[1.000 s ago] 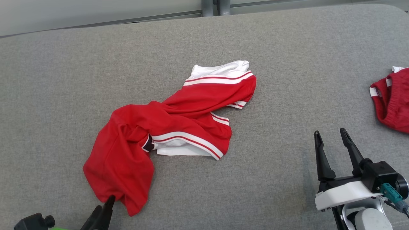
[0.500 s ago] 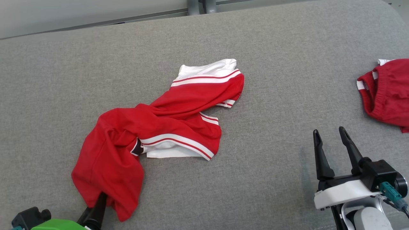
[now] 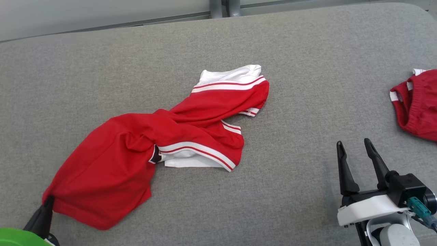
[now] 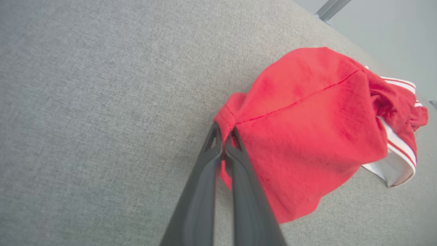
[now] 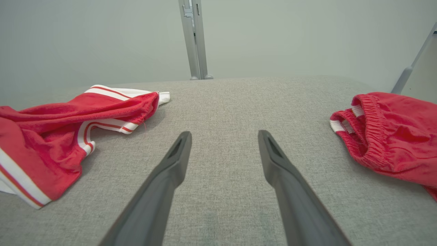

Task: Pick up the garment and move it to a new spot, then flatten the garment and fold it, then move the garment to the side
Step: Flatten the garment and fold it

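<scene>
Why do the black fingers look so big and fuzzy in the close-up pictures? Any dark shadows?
Left wrist view: the left end effector sits right by the wide lens, so it looms big and soft-edged, while the red garment looks crisp. Right wrist view: the right end effector splays the same way. Head view: even light, only faint shadows beside the garment.

At right edge, red shorts (image 3: 418, 106) lie on the grey desk (image 3: 307, 61); a metal post (image 3: 215, 7) stands top centre.
</scene>
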`<state>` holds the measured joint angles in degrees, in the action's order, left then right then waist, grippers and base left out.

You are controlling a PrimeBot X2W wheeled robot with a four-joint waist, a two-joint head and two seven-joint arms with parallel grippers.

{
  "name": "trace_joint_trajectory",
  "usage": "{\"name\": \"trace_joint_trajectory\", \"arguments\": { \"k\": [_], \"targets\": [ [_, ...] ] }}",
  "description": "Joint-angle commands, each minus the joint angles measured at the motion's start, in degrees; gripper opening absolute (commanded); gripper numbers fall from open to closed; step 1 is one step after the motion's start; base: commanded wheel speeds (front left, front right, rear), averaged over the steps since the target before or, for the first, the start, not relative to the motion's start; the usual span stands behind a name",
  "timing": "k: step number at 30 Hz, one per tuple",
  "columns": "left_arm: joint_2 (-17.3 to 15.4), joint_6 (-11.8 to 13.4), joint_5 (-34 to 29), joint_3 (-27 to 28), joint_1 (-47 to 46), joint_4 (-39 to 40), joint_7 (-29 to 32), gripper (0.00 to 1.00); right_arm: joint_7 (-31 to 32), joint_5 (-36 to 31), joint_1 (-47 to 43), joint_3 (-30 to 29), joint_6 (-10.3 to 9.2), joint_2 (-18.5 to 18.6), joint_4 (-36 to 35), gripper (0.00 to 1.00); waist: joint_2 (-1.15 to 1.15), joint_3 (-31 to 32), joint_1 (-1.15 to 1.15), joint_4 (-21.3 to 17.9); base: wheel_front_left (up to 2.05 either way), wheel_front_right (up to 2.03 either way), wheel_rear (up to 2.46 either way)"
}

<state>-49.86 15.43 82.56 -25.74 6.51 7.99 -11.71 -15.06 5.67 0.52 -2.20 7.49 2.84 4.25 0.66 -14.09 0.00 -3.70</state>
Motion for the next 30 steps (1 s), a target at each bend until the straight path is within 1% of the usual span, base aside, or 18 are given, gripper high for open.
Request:
{"name": "trace_joint_trajectory", "arguments": {
  "k": [1,4,6,7,9,13,14,15,17,18,19,22,23,25,27,30],
  "targets": [
    [-0.6,0.4,-0.1,0.5,0.7,0.5,0.0,0.00,-0.2,0.1,0.1,0.1,0.01,0.1,-0.1,1.00,-0.66,0.1,0.00,0.6,0.00,0.00,0.00],
    [-4.0,1.5,-0.4,2.0,1.6,2.6,0.5,0.00,-0.2,-0.1,0.4,0.2,0.01,0.1,0.0,1.00,-0.66,0.1,0.00,1.2,0.00,0.00,0.00],
    [-5.9,2.4,-1.3,1.7,2.0,3.2,1.2,0.00,-0.2,-0.1,0.6,0.3,0.01,0.1,0.1,1.00,-0.66,0.0,0.00,1.4,0.00,0.00,0.00],
    [-5.9,2.7,-1.3,1.3,2.2,3.3,1.9,0.00,-0.2,-0.1,0.7,0.3,0.01,0.1,0.1,1.00,-0.66,0.0,0.00,1.4,0.00,0.00,0.00],
    [-5.1,1.7,-0.5,0.1,2.4,2.6,3.2,0.00,-0.2,0.0,1.0,0.5,0.01,0.1,0.3,1.00,-0.66,-0.3,0.00,1.3,0.00,0.00,0.00],
    [-1.8,-0.3,0.8,-1.8,0.7,-1.3,4.6,0.00,-0.2,0.4,1.0,1.2,0.01,0.1,0.6,1.00,-0.66,-0.7,0.00,0.9,0.00,0.00,0.00],
    [-0.9,-0.6,0.8,-1.9,0.1,-2.4,4.6,0.02,-0.2,0.4,1.0,1.2,0.01,0.1,0.6,1.00,-0.66,-0.8,0.00,0.8,0.00,0.00,0.00],
    [-0.1,-0.9,0.9,-2.2,-0.4,-3.6,4.4,0.15,-0.2,0.4,0.9,1.2,0.01,0.1,0.7,1.00,-0.66,-0.8,0.00,0.7,0.00,0.00,0.00],
    [1.1,-1.7,0.6,-2.7,-1.0,-5.6,4.3,0.36,-0.2,0.2,0.8,1.1,0.01,0.1,0.7,1.00,-0.66,-0.9,0.00,0.6,0.00,0.00,0.00],
    [1.6,-1.6,0.5,-2.6,-1.4,-6.6,3.9,0.56,-0.2,0.1,0.8,1.0,0.01,0.1,0.7,1.00,-0.66,-0.9,0.00,0.5,0.00,0.00,0.00],
    [1.8,-1.4,0.0,-2.6,-1.8,-7.6,3.7,1.00,-0.2,0.0,0.7,0.9,0.01,0.1,0.6,1.00,-0.66,-0.8,0.00,0.5,0.00,0.00,0.00],
    [2.9,-0.2,-0.5,-2.1,-2.6,-10.1,2.2,1.00,-0.2,-0.4,0.6,0.6,0.01,0.1,0.6,1.00,-0.66,-0.6,0.00,0.5,0.00,0.00,0.00],
    [2.7,0.7,-1.2,-1.9,-2.6,-10.7,1.5,1.00,-0.2,-0.5,0.5,0.7,0.01,0.1,0.5,1.00,-0.66,-0.5,0.00,0.5,0.00,0.00,0.00],
    [2.0,3.3,-2.7,-1.2,-2.3,-11.1,0.1,1.00,-0.2,-0.6,0.4,0.5,0.01,0.1,0.4,1.00,-0.66,-0.3,0.00,0.5,0.00,0.00,0.00],
    [2.0,5.4,-3.1,-0.5,-1.5,-9.4,-0.9,1.00,-0.2,-0.8,0.2,0.4,0.01,0.1,0.4,1.00,-0.66,0.0,0.00,0.6,0.00,0.00,0.00],
    [-0.5,9.9,-6.5,-0.2,-0.3,-5.0,-1.7,1.00,-0.2,-1.0,0.1,0.5,0.01,0.1,0.2,1.00,-0.66,0.1,0.00,0.8,0.00,0.00,0.00]
  ]
}}
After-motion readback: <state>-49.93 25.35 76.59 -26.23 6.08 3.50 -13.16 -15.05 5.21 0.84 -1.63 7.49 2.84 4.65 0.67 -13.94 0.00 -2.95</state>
